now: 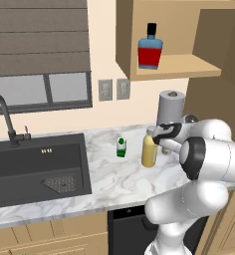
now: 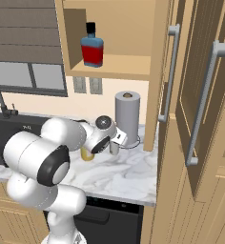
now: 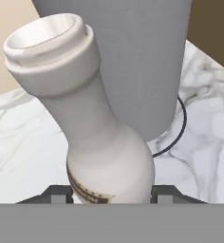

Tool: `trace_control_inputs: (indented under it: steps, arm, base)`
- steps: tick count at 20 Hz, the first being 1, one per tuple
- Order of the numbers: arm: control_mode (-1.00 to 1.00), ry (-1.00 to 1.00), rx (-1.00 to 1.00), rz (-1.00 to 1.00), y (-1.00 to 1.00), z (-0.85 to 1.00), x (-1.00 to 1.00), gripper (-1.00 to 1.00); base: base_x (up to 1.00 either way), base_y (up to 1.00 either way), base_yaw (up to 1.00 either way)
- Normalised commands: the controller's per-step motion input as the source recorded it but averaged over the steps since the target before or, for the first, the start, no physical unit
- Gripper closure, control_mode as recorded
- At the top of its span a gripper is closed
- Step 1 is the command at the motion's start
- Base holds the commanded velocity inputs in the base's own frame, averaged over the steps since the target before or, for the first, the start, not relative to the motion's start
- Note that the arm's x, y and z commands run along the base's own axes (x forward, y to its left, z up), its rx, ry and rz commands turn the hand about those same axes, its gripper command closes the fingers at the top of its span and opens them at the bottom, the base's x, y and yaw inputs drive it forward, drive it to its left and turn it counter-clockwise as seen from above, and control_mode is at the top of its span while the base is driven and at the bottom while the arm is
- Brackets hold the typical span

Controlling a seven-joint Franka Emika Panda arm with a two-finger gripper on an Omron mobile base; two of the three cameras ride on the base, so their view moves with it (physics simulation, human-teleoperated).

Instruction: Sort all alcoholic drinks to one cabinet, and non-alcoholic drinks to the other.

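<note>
A slim white long-necked bottle (image 3: 99, 137) stands on the marble counter (image 1: 119, 182), just in front of a grey paper towel roll (image 3: 133, 57). My gripper (image 3: 110, 194) has a fingertip pressed on each side of the bottle's round body. In the right base view the gripper (image 2: 115, 143) sits low beside the roll (image 2: 127, 116). The tall yellow bottle (image 1: 149, 149) stands just left of my hand, with the small green-and-white carton (image 1: 121, 148) further left. The squat blue bottle (image 1: 150, 50) stands on the shelf of the small box cabinet (image 1: 189, 67).
The tall pantry unit (image 2: 200, 95) with silver bar handles rises at the counter's right end. A dark sink (image 1: 35, 169) with a faucet (image 1: 2, 117) lies at the left. Wall sockets (image 1: 114, 89) sit under the small cabinet.
</note>
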Motion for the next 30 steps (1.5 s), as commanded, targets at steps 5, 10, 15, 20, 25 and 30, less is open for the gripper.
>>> trace_control_inputs:
  steps: [5, 10, 15, 20, 25, 30]
  arm:
    - [-1.0, 0.0, 0.0, 0.0, 0.0, 0.15, 0.0, 1.0]
    - [-1.0, -0.01, -0.01, 0.0, 0.0, 0.68, -0.16, 1.0]
    - [-1.0, -0.01, -0.01, 0.0, 0.0, 0.77, -0.28, 1.0]
    - [-1.0, 0.0, 0.0, 0.0, 0.0, 0.83, -0.34, 1.0]
    - [-1.0, 0.0, 0.0, 0.0, 0.0, 0.71, -0.46, 1.0]
    - [-1.0, -0.08, -0.01, 0.0, 0.0, 0.57, -0.55, 1.0]
  base:
    - [0.0, 0.0, 0.0]
    - [0.0, 0.0, 0.0]
    - [0.0, 0.0, 0.0]
    - [0.0, 0.0, 0.0]
    - [0.0, 0.0, 0.0]
    - [0.0, 0.0, 0.0]
